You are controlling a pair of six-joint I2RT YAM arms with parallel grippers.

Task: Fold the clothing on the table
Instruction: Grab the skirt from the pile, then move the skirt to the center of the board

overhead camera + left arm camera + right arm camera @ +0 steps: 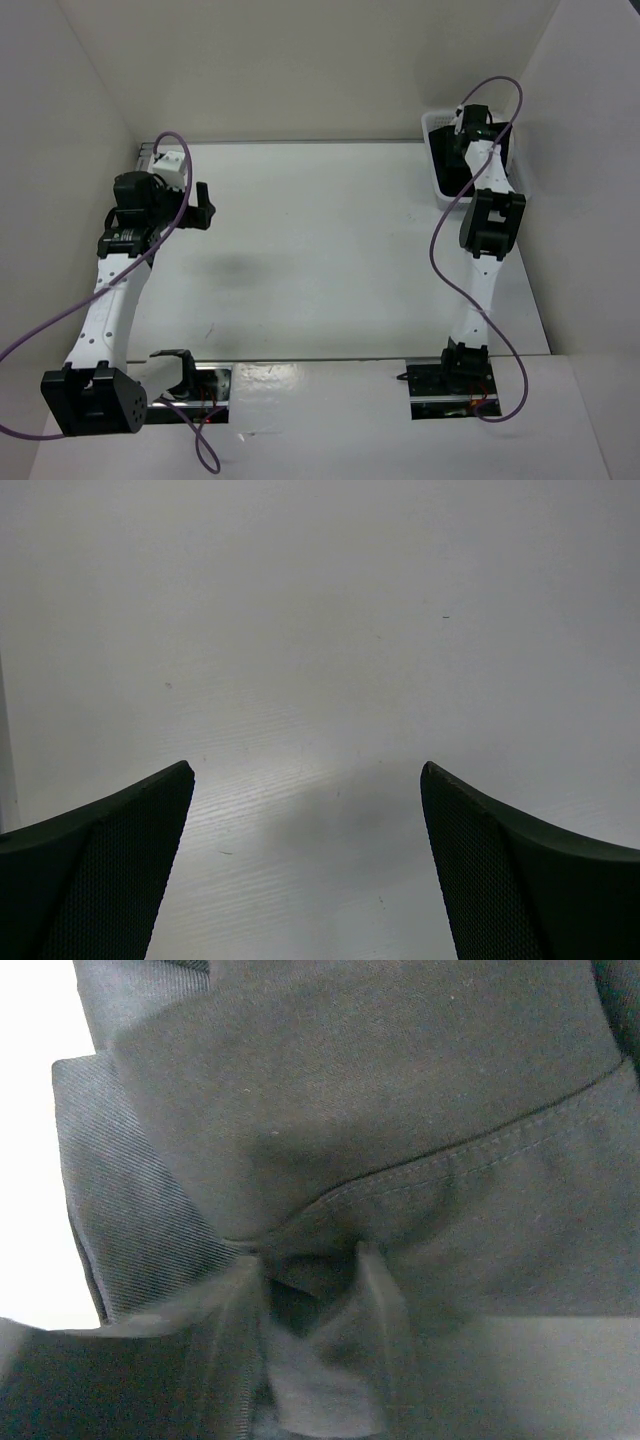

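The clothing [380,1080], plain black fabric with a stitched seam, fills the right wrist view. My right gripper [310,1270] is pushed into it. Its fingers [385,1300] are blurred and stand partly apart with a bunch of fabric between them, and whether they grip it does not show. From above, the right gripper [464,130] reaches down into the white basket [436,125] at the back right corner. My left gripper [205,207] hovers over the left side of the bare white table [320,240]. Its dark fingers [120,860] are wide open with nothing between them, as the left gripper [307,770] shows in its own view.
White wall panels stand on the left, back and right. A thin seam [320,360] runs along the near edge between the arm bases. Purple cables [440,240] loop beside both arms. A small white block [170,160] is part of my left arm at its wrist.
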